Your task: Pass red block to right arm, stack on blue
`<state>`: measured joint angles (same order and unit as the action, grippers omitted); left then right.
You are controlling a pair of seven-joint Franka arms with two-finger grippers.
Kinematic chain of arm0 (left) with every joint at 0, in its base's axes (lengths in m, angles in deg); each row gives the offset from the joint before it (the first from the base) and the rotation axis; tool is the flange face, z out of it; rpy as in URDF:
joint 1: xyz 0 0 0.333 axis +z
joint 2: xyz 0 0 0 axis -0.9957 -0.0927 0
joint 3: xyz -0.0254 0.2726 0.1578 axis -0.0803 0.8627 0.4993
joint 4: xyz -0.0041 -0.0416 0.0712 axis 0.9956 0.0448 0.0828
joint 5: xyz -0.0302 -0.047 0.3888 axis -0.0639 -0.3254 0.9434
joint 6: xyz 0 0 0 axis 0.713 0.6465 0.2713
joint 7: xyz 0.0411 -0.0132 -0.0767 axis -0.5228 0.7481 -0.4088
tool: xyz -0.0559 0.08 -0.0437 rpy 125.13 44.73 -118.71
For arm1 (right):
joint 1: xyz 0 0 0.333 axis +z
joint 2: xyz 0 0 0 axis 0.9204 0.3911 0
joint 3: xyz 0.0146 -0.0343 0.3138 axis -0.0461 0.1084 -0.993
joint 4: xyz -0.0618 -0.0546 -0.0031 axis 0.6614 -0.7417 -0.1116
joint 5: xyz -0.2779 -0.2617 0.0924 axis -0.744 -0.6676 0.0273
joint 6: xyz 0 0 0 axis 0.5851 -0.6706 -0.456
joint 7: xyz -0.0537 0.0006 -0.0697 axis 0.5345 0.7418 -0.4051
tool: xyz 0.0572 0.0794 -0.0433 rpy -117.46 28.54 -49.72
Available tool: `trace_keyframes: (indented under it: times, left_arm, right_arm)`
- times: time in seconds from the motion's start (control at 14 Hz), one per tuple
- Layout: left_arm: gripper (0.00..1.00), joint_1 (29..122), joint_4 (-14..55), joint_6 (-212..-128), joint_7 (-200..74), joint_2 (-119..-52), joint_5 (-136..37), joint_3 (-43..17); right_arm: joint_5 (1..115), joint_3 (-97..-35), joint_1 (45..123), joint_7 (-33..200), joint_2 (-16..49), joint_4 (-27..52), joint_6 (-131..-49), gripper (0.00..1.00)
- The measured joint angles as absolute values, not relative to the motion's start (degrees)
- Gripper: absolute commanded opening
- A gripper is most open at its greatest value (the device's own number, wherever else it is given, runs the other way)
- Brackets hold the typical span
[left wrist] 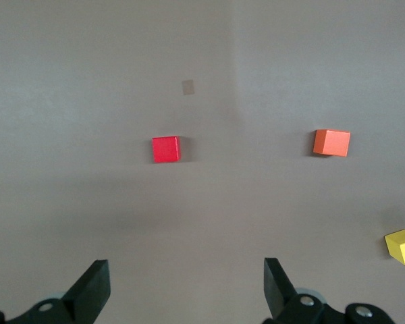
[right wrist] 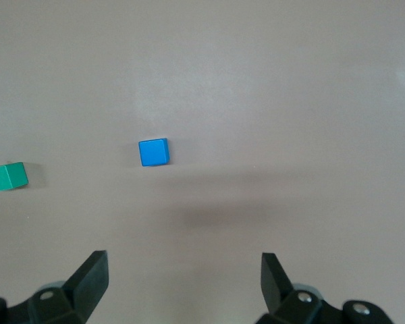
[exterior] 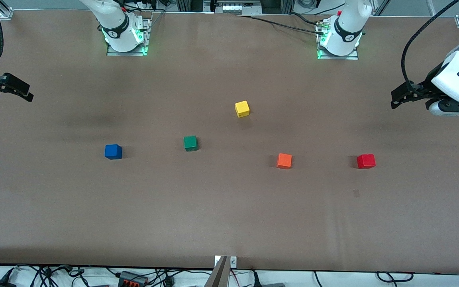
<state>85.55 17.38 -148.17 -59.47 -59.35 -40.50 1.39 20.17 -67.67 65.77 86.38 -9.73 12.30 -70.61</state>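
The red block (exterior: 366, 161) (left wrist: 166, 149) sits on the brown table toward the left arm's end. The blue cube (exterior: 113, 152) (right wrist: 153, 152) rests toward the right arm's end. My left gripper (exterior: 397, 99) (left wrist: 187, 273) hangs open and empty over the table's edge at its own end, well above and apart from the red block. At the other end my right gripper (exterior: 29, 92) (right wrist: 184, 266) hovers open, holding nothing, with the blue cube in its wrist view ahead of the fingers.
Between the two task cubes lie a green cube (exterior: 190, 143) (right wrist: 7, 177), an orange cube (exterior: 284, 160) (left wrist: 331, 142) and a yellow cube (exterior: 242, 109) (left wrist: 402, 246). A small pale mark (exterior: 356, 193) shows on the table nearer the front camera than the red block.
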Motion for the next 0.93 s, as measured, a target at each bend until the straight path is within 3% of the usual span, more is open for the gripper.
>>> trace_keyframes:
  times: [0.93]
  left_arm:
    - [1.00, 85.69, 17.45, -146.45, -59.47, -59.50, -40.50, 1.37]
  right_arm:
    - [20.15, -67.67, 65.73, 85.95, -9.76, 12.34, -69.80, 1.00]
